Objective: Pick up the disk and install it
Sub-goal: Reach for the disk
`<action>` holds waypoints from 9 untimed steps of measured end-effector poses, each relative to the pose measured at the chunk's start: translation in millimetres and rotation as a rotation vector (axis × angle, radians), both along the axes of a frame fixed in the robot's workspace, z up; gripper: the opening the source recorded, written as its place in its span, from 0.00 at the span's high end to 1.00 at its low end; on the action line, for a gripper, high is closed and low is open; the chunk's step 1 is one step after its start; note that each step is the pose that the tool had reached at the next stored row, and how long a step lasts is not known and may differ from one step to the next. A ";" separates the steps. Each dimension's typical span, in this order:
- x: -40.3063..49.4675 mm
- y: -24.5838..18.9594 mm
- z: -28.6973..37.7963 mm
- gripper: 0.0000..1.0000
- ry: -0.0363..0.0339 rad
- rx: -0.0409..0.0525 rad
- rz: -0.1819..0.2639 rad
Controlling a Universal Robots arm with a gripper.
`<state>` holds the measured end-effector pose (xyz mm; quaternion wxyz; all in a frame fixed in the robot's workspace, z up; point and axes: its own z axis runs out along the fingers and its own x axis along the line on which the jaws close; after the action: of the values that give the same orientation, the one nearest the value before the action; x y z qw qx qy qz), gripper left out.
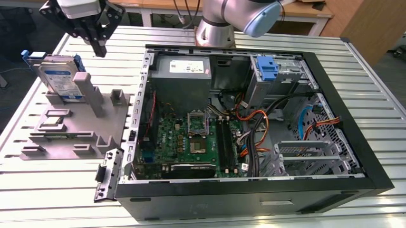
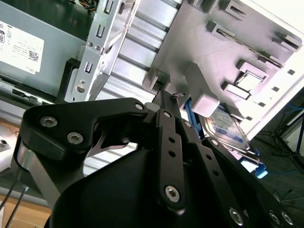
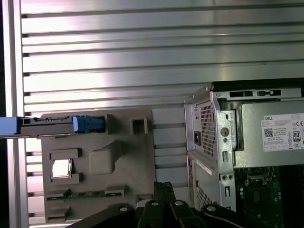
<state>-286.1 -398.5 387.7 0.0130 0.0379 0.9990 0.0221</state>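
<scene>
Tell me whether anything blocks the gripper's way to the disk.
Nothing visible does: open air separates the gripper from the disk standing in its grey holder. The holder's post stands beside the disk.

- Claw (image 2: 166,96): black, jointed links with hex-head screws, large in the foreground; fingertips closed together with nothing between them; the tip is seen against the near edge of the fixture plate.
- Fixture plate (image 2: 190,42): pale grey plastic with raised pockets and slots, lying on the worktop.
- Disk (image 2: 229,129): silver-grey with a blue-and-white label and blue side rail, seated in the fixture plate, partly hidden by a grey post (image 2: 207,102) and the claw's links.
- Silver square part (image 2: 248,81): set in a fixture pocket.
- Worktop (image 2: 135,59): ribbed aluminium slats.
- Chassis frame (image 2: 96,45): perforated bare metal strip beside the plate.
- Grey metal box (image 2: 57,35): white sticker (image 2: 19,47), behind the frame.
</scene>
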 end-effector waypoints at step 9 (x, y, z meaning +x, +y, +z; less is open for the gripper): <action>-9.5 11.5 -1.3 0.90 0.0066 -0.0001 -0.003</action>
<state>-295.6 -387.0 386.4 0.0098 0.0394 0.9989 0.0219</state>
